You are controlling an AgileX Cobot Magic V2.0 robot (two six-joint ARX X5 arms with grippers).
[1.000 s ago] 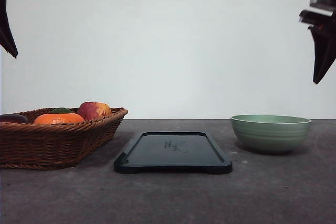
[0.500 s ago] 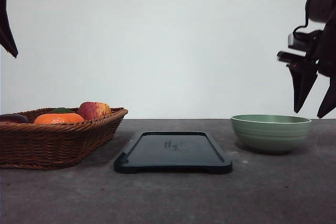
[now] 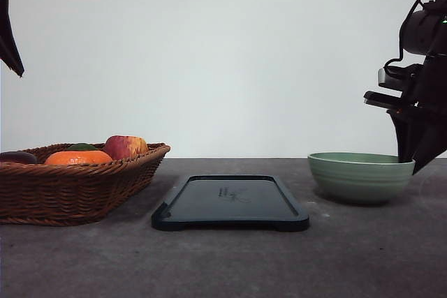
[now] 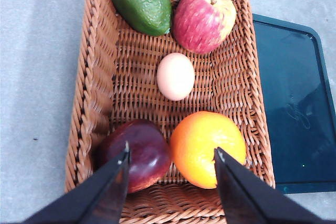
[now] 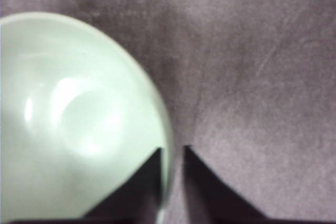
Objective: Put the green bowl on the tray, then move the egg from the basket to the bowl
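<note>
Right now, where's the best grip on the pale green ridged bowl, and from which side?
Pinch the pale green ridged bowl at its right-hand rim, from above. The thin upright wall fits between the right gripper fingers, one inside and one outside; they already straddle that rim. The round, wide body would likely not fit them.

Front camera sits low at table height, facing the far wall, while the left wrist camera looks straight down into the basket, sharing the tray edge, and the right wrist camera hangs close over the green bowl rim.
</note>
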